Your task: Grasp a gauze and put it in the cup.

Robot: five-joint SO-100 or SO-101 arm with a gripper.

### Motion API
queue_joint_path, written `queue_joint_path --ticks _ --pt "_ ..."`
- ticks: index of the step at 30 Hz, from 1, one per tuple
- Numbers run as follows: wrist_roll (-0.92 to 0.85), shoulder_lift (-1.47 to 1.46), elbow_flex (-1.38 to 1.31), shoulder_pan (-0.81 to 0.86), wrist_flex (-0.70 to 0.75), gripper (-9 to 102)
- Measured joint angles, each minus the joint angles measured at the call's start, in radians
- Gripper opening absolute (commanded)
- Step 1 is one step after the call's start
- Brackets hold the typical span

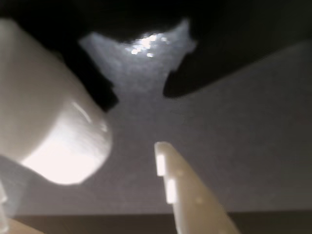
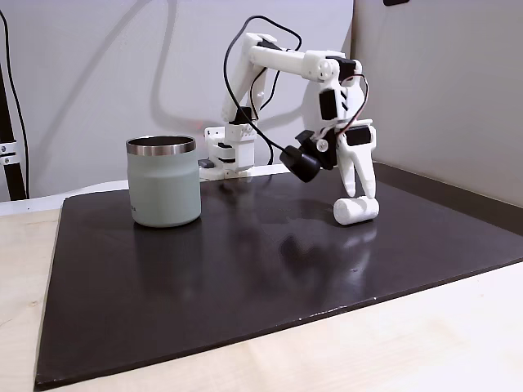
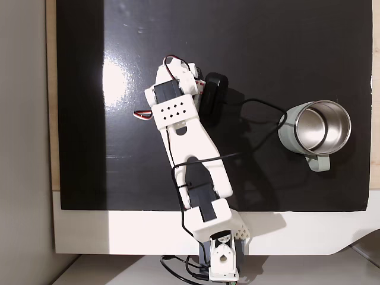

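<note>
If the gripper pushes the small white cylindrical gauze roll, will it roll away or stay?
The small white cylindrical gauze roll lies on its side on the glossy black mat, so it would probably roll. It looks soft and light, so the white gripper may squash it slightly.

Small white cylindrical fabric gauze roll [image 2: 356,210] lies on its side on the black mat btwn my fingertips, well apart from the squat pale grey-green steel-rimmed cup [image 2: 164,181], upright w/ shiny steel inside [image 3: 321,128].
</note>
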Motion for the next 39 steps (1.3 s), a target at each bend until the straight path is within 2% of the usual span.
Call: queue_joint_path --ticks 9,17,27,30,34,39 --pt "0.014 -0.129 -0.091 0.008 0.038 29" --pt "0.058 -0.14 -0.115 0.046 0.048 0" --pt "0.075 -0.11 -0.169 0.074 0.156 0" --pt "0.075 -0.075 -0.259 0.074 0.225 0" --pt "0.075 -0.052 -0.463 0.075 0.41 0" --pt "0.032 0.153 -0.472 0.094 0.468 0"
